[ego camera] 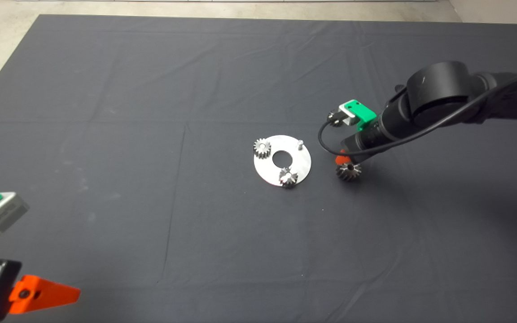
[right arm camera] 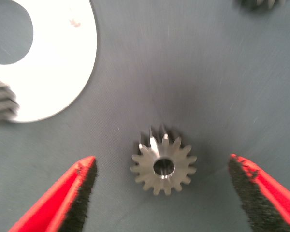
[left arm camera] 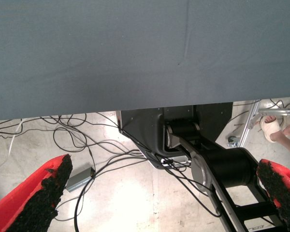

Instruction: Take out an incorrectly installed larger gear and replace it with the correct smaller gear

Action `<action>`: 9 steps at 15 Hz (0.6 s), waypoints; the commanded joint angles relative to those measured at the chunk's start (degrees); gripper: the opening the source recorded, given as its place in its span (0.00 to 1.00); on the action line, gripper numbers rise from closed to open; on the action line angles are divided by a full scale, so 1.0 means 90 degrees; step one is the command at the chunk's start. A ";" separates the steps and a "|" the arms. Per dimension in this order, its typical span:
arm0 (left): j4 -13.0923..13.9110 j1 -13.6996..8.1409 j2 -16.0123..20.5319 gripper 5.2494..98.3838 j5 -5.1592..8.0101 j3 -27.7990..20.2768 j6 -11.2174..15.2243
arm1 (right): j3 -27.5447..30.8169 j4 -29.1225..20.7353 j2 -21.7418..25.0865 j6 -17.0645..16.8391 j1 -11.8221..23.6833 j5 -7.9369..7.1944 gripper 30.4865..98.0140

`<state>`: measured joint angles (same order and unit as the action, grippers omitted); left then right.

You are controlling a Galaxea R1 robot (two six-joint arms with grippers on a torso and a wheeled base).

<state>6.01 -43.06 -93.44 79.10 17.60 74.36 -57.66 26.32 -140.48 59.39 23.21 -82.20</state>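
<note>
The larger gear lies flat on the mat just right of the round steel plate; its flared shiny teeth and centre hole show near the middle of the right wrist view. My right gripper hangs over it, open, one red finger on each side, touching nothing. A dark gear, probably the smaller gear, shows only at the edge of the right wrist view; the arm hides it in the head view. The plate's bare pin stands free. My left gripper is parked at the lower left, open and empty.
On the plate sit a pale straight-toothed gear and a dark slanted-tooth gear. The left wrist view shows the mat's edge, floor cables, the robot base and a person's sandalled foot.
</note>
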 commanded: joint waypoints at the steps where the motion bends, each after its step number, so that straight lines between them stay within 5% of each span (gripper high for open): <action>1: 0.0074 -0.0050 0.0035 1.00 -0.0030 -0.0092 -0.0011 | -0.0089 -0.0200 0.0018 -0.0017 0.0214 0.0048 0.63; 4: 0.0074 -0.0047 0.0031 1.00 -0.0020 -0.0092 -0.0011 | -0.0691 -0.0170 0.0018 -0.0027 0.0371 0.0469 0.68; 7: 0.0084 -0.0040 0.0023 1.00 -0.0020 -0.0092 0.0017 | -0.1139 -0.0161 -0.0021 -0.0027 0.0371 0.1100 0.73; 9: 0.0084 -0.0031 0.0064 1.00 -0.0030 -0.0092 0.0038 | -0.1448 -0.0019 -0.0069 -0.0027 0.0371 0.1145 0.77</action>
<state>6.01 -43.04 -93.14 78.95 17.58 74.36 -67.27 25.75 -140.50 59.37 25.22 -73.71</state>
